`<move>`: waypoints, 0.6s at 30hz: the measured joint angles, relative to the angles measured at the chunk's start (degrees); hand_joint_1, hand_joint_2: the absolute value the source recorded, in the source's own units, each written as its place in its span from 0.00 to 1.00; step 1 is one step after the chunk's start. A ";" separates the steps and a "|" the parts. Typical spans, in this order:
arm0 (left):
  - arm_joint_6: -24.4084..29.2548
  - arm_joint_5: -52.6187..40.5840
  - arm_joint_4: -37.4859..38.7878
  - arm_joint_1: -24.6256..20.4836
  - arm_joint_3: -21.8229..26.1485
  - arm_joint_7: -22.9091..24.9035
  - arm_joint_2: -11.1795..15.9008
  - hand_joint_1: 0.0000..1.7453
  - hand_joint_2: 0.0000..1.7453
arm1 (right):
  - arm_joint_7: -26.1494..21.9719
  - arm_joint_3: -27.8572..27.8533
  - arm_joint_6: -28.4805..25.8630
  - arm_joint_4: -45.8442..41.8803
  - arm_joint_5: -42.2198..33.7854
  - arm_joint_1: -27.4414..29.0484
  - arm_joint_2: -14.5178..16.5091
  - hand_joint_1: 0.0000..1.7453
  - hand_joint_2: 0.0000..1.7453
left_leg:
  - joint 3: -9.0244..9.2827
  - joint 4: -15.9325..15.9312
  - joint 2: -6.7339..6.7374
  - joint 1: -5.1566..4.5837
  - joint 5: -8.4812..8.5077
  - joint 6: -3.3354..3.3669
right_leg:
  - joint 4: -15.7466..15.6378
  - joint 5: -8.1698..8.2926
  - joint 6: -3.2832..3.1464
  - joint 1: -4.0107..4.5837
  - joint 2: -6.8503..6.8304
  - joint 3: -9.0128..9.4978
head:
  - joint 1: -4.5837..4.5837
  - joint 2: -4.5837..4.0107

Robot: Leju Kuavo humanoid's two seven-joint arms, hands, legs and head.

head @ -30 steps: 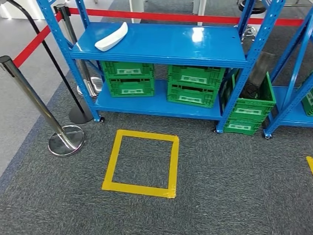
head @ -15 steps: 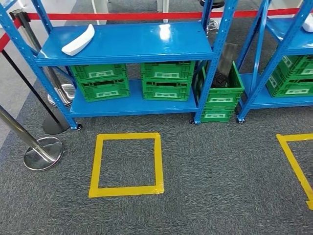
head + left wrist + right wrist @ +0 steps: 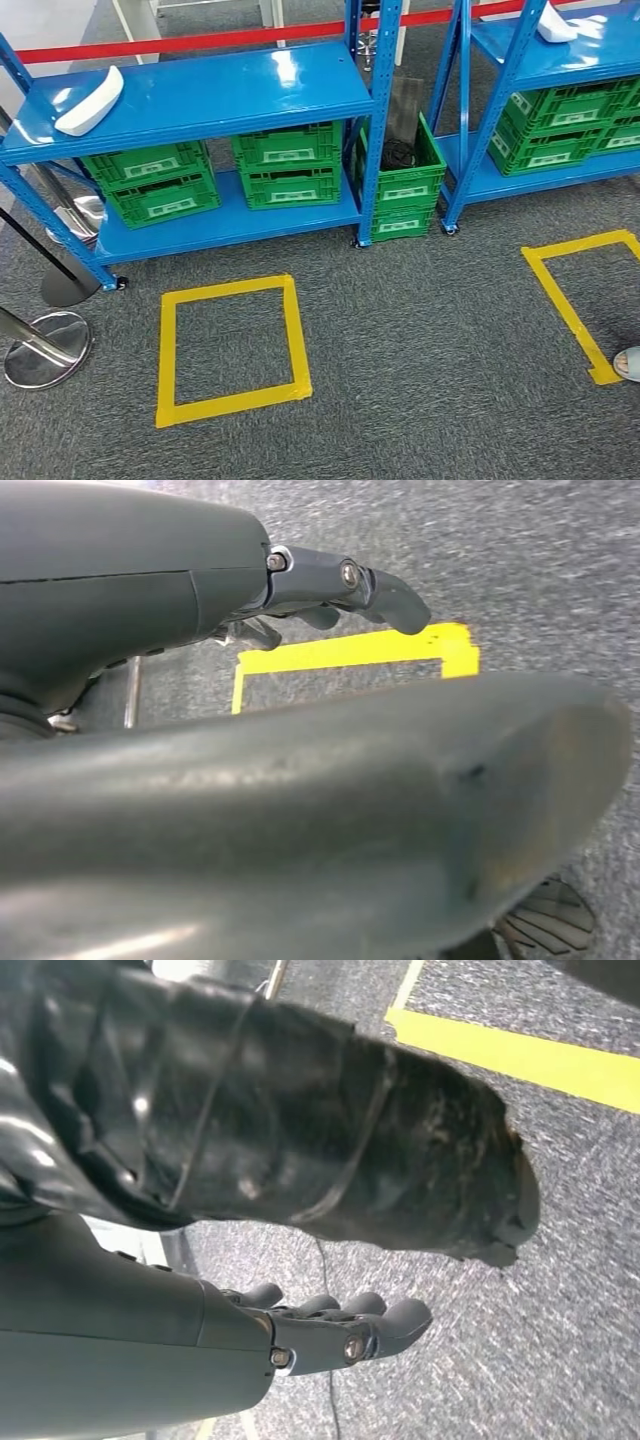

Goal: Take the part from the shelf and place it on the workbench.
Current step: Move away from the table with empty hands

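Note:
A white curved part (image 3: 89, 102) lies on the top board of the left blue shelf (image 3: 204, 95), near its left end. A second white part (image 3: 556, 25) rests on the top board of the right blue shelf (image 3: 596, 50). Both shelves stand well ahead of me across the carpet. My left hand (image 3: 347, 585) hangs above the grey carpet with its fingers stretched out and nothing in them. My right hand (image 3: 340, 1330) also hangs over the carpet, fingers straight and holding nothing.
Green crates (image 3: 287, 165) fill the lower boards, and two stacked crates stand between the shelves. Two yellow tape squares (image 3: 230, 345) (image 3: 577, 290) mark the carpet. A chrome stanchion base (image 3: 45, 345) sits at the left. A person's shoe (image 3: 628, 362) shows at the right edge.
The camera has swung to the right, so the whole scene slid left. The right shelf with its white part, the second yellow square and a shoe have come into view.

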 joint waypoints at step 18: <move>-0.93 -0.22 0.00 0.00 0.69 -0.40 -0.21 0.00 0.00 | 0.04 0.43 0.60 0.04 -0.15 0.03 -0.07 0.00 0.00 | 4.16 -3.93 0.20 0.32 -1.19 1.24 | 5.20 -0.54 4.09 -0.98 -0.84 -4.00 | 1.04 -0.01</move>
